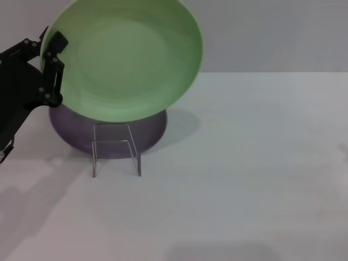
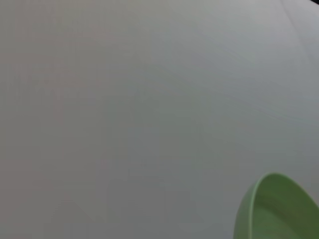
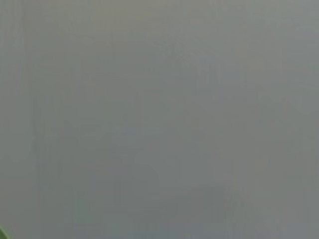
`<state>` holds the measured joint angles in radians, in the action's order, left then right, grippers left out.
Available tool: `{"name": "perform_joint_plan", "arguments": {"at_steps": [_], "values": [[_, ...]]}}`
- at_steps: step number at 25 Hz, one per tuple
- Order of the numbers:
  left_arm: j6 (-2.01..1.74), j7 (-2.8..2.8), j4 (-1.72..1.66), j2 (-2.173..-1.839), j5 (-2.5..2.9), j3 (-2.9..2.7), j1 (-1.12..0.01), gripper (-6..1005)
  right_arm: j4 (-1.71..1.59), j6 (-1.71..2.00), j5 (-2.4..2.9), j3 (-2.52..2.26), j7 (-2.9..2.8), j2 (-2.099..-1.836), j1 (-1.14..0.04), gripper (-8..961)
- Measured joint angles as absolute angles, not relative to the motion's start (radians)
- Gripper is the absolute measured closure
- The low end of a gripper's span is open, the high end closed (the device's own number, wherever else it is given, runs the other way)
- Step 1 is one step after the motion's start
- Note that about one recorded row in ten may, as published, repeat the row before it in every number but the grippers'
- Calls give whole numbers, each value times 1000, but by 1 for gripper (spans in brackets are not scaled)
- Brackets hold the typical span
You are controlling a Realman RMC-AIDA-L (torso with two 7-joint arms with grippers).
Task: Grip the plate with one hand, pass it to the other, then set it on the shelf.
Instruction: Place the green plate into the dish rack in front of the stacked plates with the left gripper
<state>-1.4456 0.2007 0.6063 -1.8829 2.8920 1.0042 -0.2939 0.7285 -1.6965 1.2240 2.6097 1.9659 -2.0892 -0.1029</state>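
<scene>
Left pincer (image 1: 53, 46) pinching plate (image 1: 130, 60) at rim, plate raised above shelf (image 1: 116, 149).

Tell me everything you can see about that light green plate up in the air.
The plate is round, shallow and pale mint green, plain and matte, plastic by its look, with a slightly raised rim. It is lifted off the table and tilted, its hollow face turned toward the head camera. The left gripper clamps its rim on the robot's left side. Nothing else touches it. It hangs above a lavender plate and the wire shelf. Its edge also shows in the left wrist view.
</scene>
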Motion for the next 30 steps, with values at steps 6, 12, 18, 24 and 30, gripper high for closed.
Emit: {"name": "perform_joint_plan", "arguments": {"at_steps": [6, 12, 18, 24, 30], "values": [[-1526, 209, 492, -1895, 2891, 998, -347, 900, 729, -1701, 1224, 2608, 1964, -2089, -104, 186], [-1535, 194, 446, -1908, 2891, 997, -370, 897, 729, -1712, 1230, 2607, 1963, -2089, -104, 186], [-1567, 185, 397, -1919, 2891, 997, -392, 894, 728, -1714, 1229, 2595, 1963, -2089, -104, 186], [-1592, 175, 343, -1925, 2890, 994, -413, 890, 728, -1727, 1226, 2592, 1963, -2089, -100, 186], [-1601, 130, 325, -1933, 2890, 986, -418, 887, 728, -1735, 1227, 2591, 1964, -2089, -100, 186]]}}
